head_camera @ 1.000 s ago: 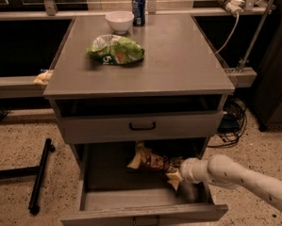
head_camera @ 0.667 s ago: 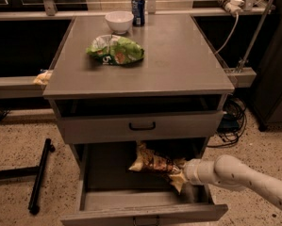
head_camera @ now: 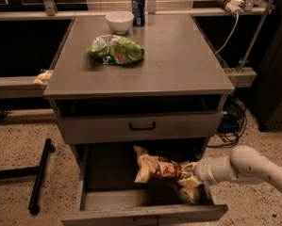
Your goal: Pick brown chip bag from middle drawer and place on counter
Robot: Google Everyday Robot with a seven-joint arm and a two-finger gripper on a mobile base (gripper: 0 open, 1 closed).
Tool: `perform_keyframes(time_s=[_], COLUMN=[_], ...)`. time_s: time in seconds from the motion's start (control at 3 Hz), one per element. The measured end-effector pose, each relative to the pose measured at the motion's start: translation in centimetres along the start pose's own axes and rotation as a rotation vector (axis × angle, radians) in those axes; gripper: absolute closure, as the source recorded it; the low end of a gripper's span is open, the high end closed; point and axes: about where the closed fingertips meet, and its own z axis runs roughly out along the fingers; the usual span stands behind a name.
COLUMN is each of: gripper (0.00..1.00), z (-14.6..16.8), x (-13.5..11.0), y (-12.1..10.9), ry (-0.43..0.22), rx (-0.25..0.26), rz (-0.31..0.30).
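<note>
The brown chip bag (head_camera: 157, 169) is inside the open middle drawer (head_camera: 145, 214), tilted with its left end raised against the dark drawer back. My gripper (head_camera: 191, 174) reaches in from the right on a white arm and is shut on the bag's tan right end; the fingers are mostly hidden by the crinkled foil. The counter (head_camera: 178, 65) is the grey top above the drawers.
On the counter lie a green chip bag (head_camera: 116, 50), a white bowl (head_camera: 119, 20) and a blue can (head_camera: 138, 10) towards the back left. A closed drawer front with a black handle (head_camera: 142, 125) sits above the open drawer. A black bar (head_camera: 40, 175) lies on the floor left; cables (head_camera: 232, 119) hang right.
The bag has tipped up and shifted slightly right with my gripper. The arm has drawn back a little to the right.
</note>
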Motion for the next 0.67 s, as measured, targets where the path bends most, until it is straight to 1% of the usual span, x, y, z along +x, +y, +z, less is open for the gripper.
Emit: perform_keyframes(time_s=[0.33, 0.67], gripper=[1.00, 1.00], z=[-3.7, -7.7], x=[-2.3, -5.2], y=[1.9, 3.6], ry=[0.004, -0.014], rx=[-0.108, -0.203], rz=[-0.073, -0.157])
